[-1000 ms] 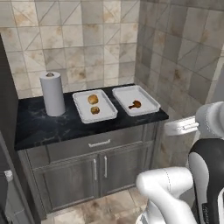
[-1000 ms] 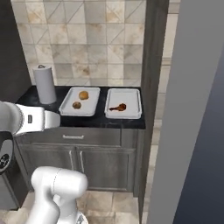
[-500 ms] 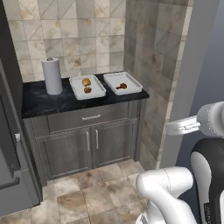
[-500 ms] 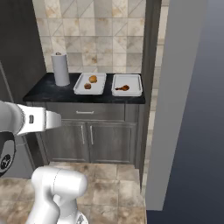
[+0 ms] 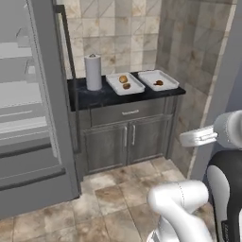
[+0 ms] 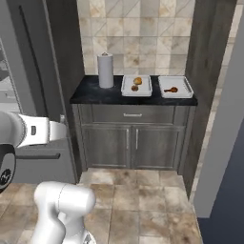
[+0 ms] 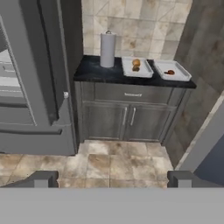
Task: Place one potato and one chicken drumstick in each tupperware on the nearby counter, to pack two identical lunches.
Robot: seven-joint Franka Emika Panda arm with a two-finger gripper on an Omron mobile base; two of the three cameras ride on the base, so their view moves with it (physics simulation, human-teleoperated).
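Observation:
Two white tupperwares stand side by side on the dark counter (image 5: 90, 97) far ahead of me. The left tupperware (image 5: 134, 85) (image 7: 129, 65) holds a potato (image 5: 123, 79) (image 7: 136, 63) and a smaller brown piece (image 5: 126, 86) that is too small to name. A chicken drumstick (image 5: 158, 83) (image 7: 169, 72) lies in the right tupperware (image 5: 150, 76) (image 7: 180, 74). My gripper (image 7: 112, 180) is open with nothing between its fingers, well back from the counter and over the floor.
A paper towel roll (image 5: 93, 72) stands on the counter left of the tupperwares. A tall grey fridge (image 5: 28, 118) rises on the left, and a dark wall panel (image 6: 209, 71) closes the right side. Cabinet doors (image 5: 125, 139) sit under the counter, above tiled floor (image 5: 108, 198).
The base has driven back from the counter, so the whole scene has shrunk and the fridge has come into view. The food in the tupperwares has not moved.

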